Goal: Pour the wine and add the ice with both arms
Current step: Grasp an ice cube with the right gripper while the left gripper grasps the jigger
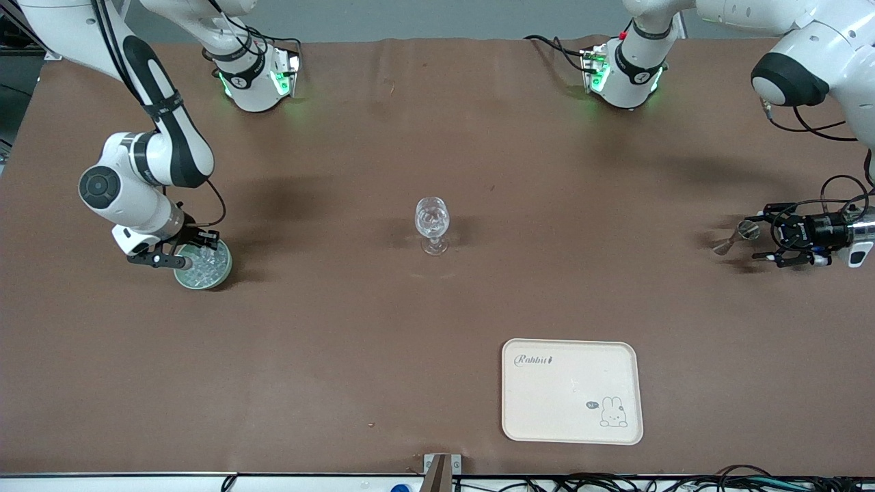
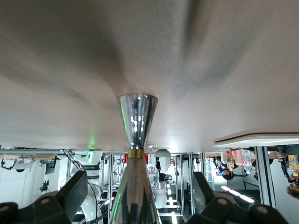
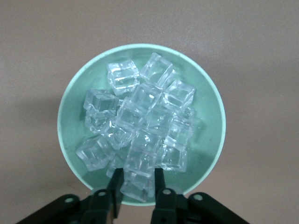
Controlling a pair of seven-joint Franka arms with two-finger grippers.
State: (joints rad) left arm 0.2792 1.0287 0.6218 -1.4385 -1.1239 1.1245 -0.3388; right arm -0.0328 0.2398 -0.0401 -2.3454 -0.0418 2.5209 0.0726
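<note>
Brown table [image 1: 437, 137], right hand [image 3: 136, 179] closing on ice [image 3: 138, 185]

Open brown table [image 1: 328, 355] all round, lone wine glass [image 1: 432, 224] mid-table; tray [image 1: 571, 391] nearer the camera

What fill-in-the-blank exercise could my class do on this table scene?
1. The ice cubes lie in a ____ bowl.
2. The right end effector is over the bowl, its fingers around one ____.
3. The wine glass stands ____ from the front camera than the cream tray.
4. The left end effector has its fingers either side of a shiny metal ____, toward the left arm's end of the table.

Missing words: green; ice cube; farther; jigger
</note>
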